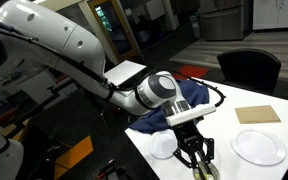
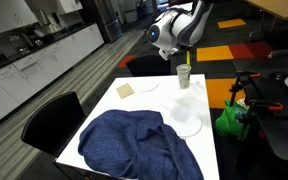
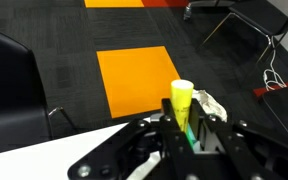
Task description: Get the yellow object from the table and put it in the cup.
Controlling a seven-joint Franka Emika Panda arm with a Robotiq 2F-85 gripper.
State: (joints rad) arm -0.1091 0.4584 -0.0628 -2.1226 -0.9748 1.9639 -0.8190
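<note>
1. Fingers (image 3: 214,130) clamped on yellow object (image 3: 181,100); obj sticks out past the tips in wrist view.
2. In both exterior views obj is held in the air over the white worktop (image 2: 154,105), not touching it.
3. Cup (image 1: 162,147) on worktop, away from blue cloth (image 1: 184,100), just beside the fingers in an exterior view.
4. Large white plate (image 1: 257,147) and tan board (image 1: 257,114) lie well apart from cup.

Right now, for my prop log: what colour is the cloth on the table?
The cloth is dark blue, clearest in an exterior view.
</note>
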